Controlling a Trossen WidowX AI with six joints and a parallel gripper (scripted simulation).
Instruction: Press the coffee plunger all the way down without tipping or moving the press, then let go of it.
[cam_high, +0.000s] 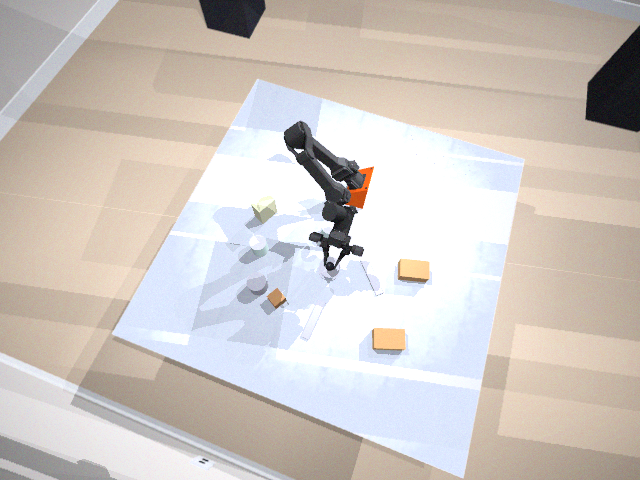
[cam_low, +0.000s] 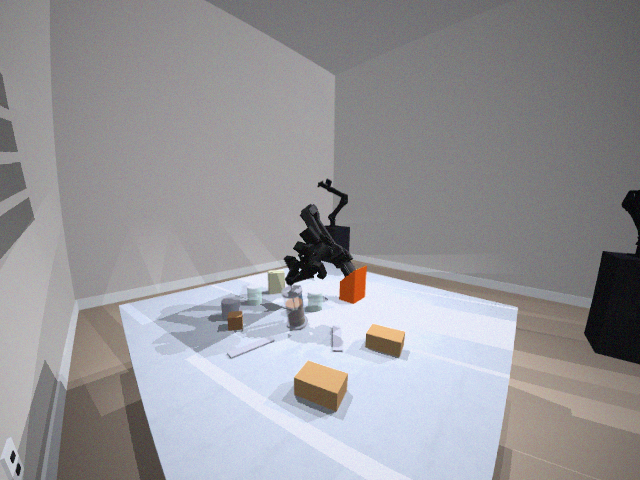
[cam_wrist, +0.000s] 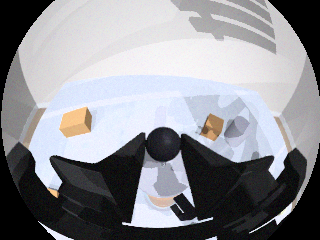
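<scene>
Black metal fingers (cam_high: 330, 263) (cam_low: 290, 280) gripping round black plunger knob (cam_high: 329, 266) (cam_wrist: 163, 144) above clear glass press (cam_high: 329, 273) (cam_low: 295, 308) (cam_wrist: 162, 182) — pushing straight down, slowly, wants keeping centred over it.
</scene>
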